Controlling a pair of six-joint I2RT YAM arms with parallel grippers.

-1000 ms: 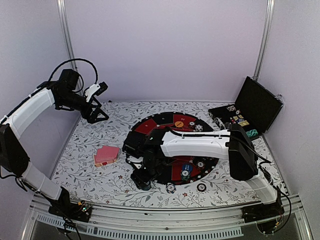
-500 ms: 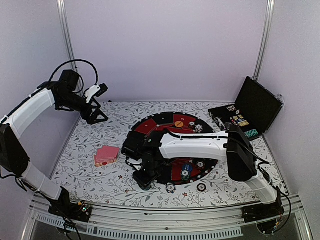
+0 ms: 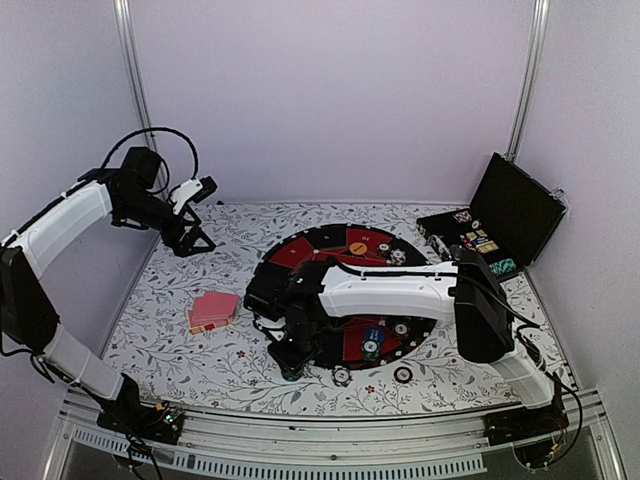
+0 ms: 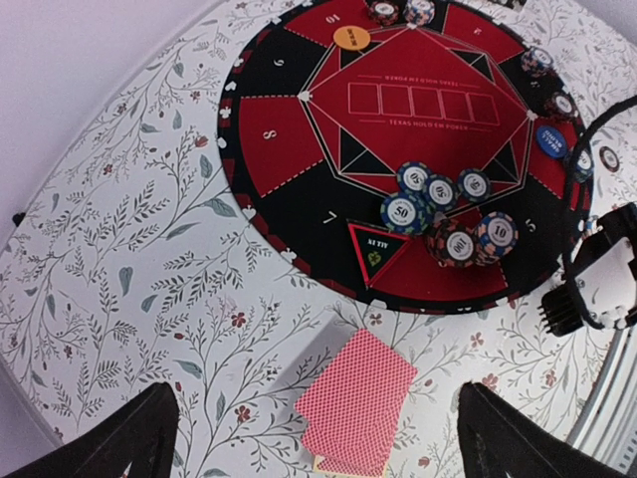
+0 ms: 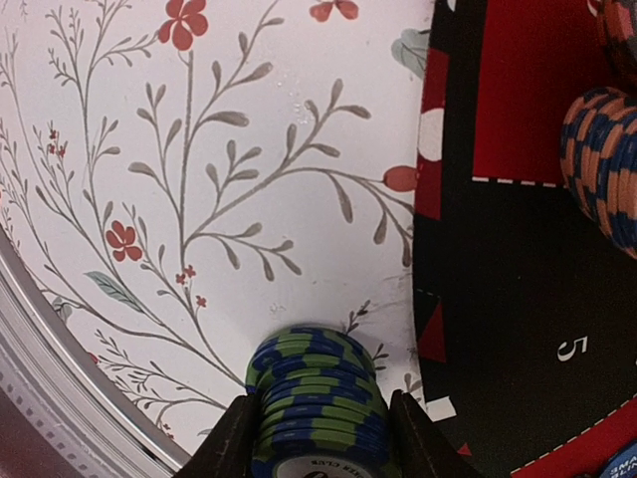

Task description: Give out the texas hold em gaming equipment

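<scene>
Catches the right pincer (image 3: 290, 366) down at the floral worktop (image 3: 180, 345), at the near-left rim of the round red-and-black mat (image 3: 300, 252), arm stretched across the mat from the right. From the wrist camera, shows its two fingers (image 5: 231, 443) flanking a stack of green-and-blue poker chips (image 5: 318, 393), seemingly pressed to both sides, so clenched on the stack as far as can be judged with the fingertips cut off by the frame edge. Places that stack on the patterned cloth just off the mat, beside the black sector numbered 5, apart from an orange-and-blue chip stack (image 5: 609, 164) standing on the mat.

Finds the left pincer (image 3: 195, 240) held high over the far-left corner, released, fingers spread wide. From its camera, takes in a fanned pile of pink-red-backed playing cards (image 4: 358, 403) lying on the worktop just outside the mat, a cluster of chip stacks (image 4: 443, 214) on the mat near its edge, an orange disc (image 4: 351, 38) beside the numeral 10 and a blue disc (image 4: 550, 140) at the mat's rim. Also shows two white-edged chips (image 3: 342, 376) on the cloth near the front edge, and the black hinged case (image 3: 515, 210) open at the far right.
</scene>
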